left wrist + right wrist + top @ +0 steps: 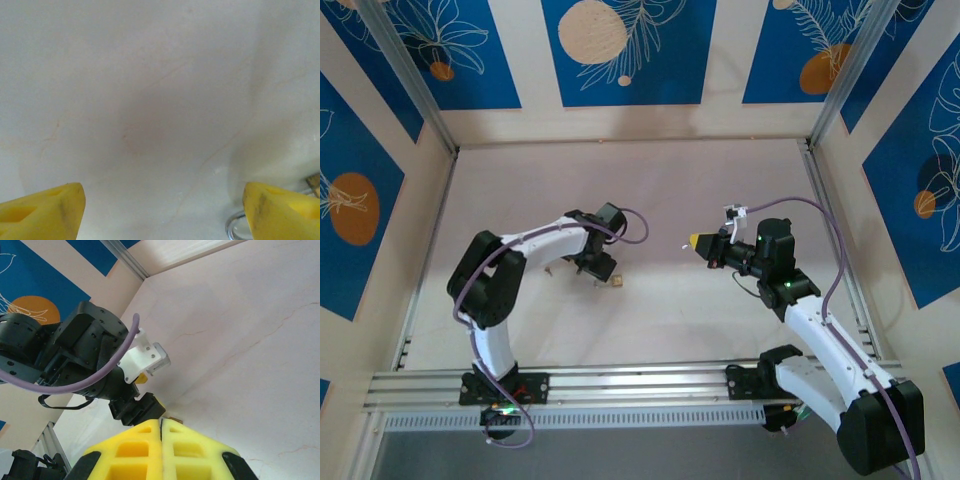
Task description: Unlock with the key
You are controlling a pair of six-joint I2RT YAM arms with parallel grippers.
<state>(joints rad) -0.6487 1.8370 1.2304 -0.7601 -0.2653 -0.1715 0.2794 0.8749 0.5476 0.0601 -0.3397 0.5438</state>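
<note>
Open table [660, 305] between left tool [162, 210] and right tool [696, 241], small padlock [617, 283] just beside the left one.

No readable text, labels, brands, numbers or signs.
</note>
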